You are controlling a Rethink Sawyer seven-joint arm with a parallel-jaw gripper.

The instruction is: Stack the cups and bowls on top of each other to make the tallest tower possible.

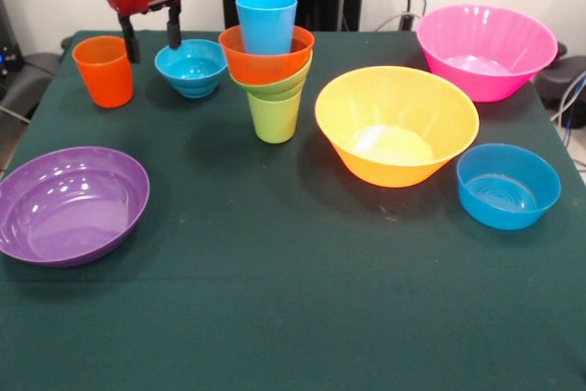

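The tower (268, 70) stands at the back middle: a lime green cup (274, 118) as base, a small green bowl (279, 86), a medium orange bowl (265, 57), and a light blue cup (266, 23) on top. My gripper (152, 32) hangs open and empty at the back left, between the orange cup (103, 70) and a small blue bowl (190, 68). One finger (173, 28) is well above the height of the small blue bowl's rim. A yellow-orange bowl (396, 124), a pink bowl (486, 50), a medium blue bowl (507, 186) and a purple bowl (71, 203) stand apart on the table.
The table is covered in dark green cloth (293, 299). Cables (569, 98) hang off the right edge. The pink bowl sits close to the back right corner, the purple bowl close to the left edge.
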